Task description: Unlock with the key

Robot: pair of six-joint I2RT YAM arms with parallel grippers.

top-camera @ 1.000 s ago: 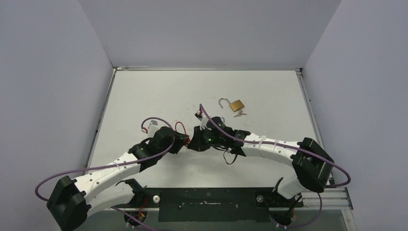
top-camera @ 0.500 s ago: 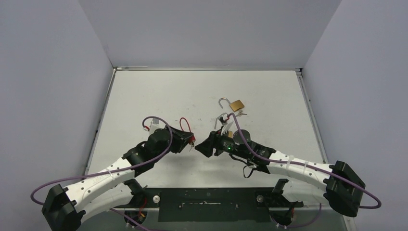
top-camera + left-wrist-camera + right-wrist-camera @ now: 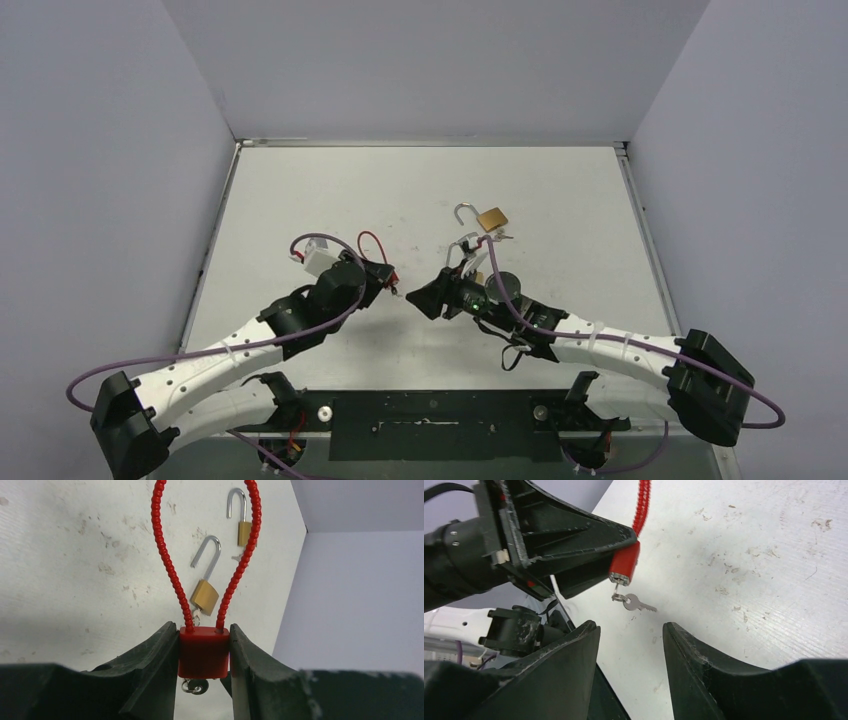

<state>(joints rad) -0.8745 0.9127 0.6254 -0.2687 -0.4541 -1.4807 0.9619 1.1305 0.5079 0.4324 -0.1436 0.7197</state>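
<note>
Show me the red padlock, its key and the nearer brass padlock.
red padlock (image 3: 204, 652), left wrist view, its body.
key (image 3: 631, 602), right wrist view, its head.
nearer brass padlock (image 3: 205, 596), left wrist view, its body.

Bright, even diffuse light, faint soft shadows, overhead view sharp, jaws slightly blurred close up

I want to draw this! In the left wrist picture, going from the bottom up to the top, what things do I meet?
key → red lock → nearer brass padlock → farther brass padlock
</note>
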